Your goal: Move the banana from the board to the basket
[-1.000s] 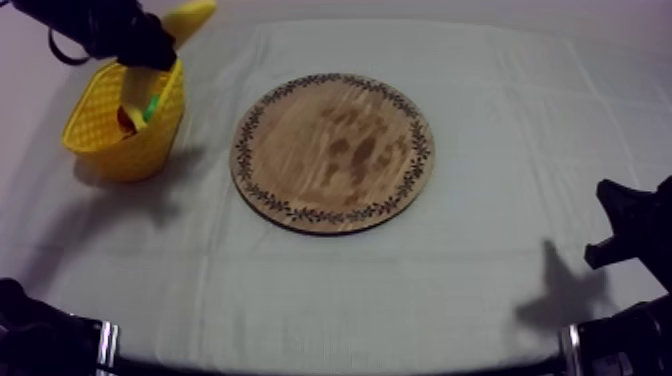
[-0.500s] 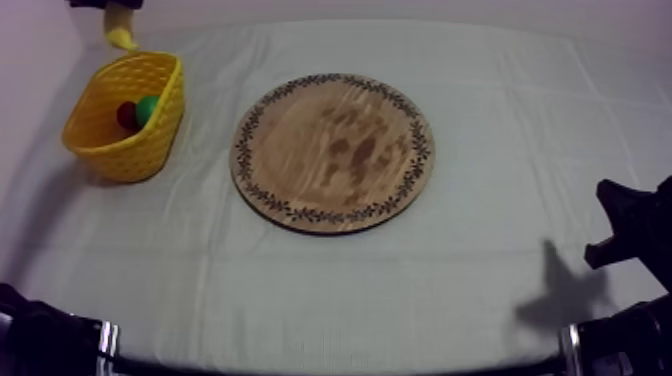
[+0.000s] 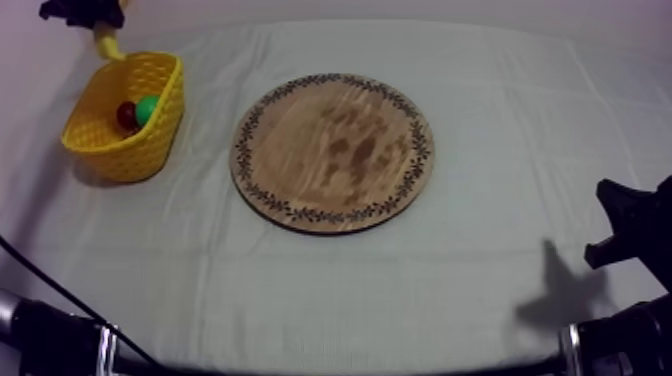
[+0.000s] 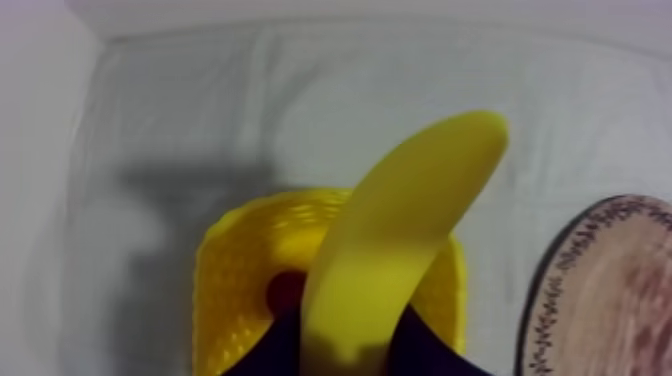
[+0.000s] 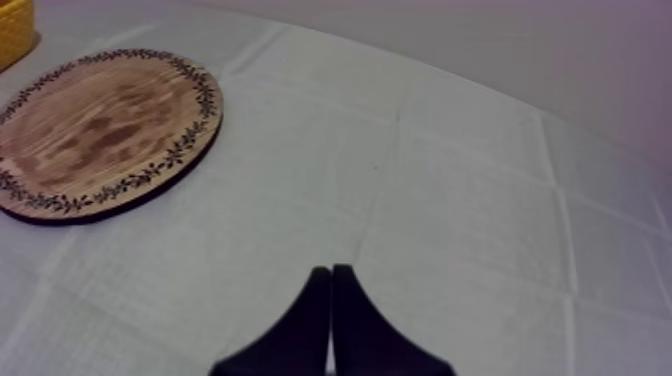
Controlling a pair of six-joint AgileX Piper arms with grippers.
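Note:
My left gripper (image 3: 92, 14) is at the table's far left corner, shut on the yellow banana (image 3: 106, 42), which hangs just beyond the far rim of the yellow basket (image 3: 112, 150). In the left wrist view the banana (image 4: 400, 240) sticks out from between the black fingers, above the basket (image 4: 225, 290). A small red fruit (image 3: 126, 115) and a green fruit (image 3: 148, 108) lie in the basket. The round wooden board (image 3: 335, 152) is bare. Low at the right edge rests my right gripper (image 5: 331, 300), fingers together in a narrow wedge.
The board (image 5: 100, 130) sits mid-table, to the right of the basket. Open grey-white cloth (image 3: 330, 290) stretches between the board and the front edge. The right arm (image 3: 625, 230) casts a shadow on the cloth near it.
The left gripper has drawn back toward the far left corner with the banana, away from the basket's inside. The right arm has stayed still.

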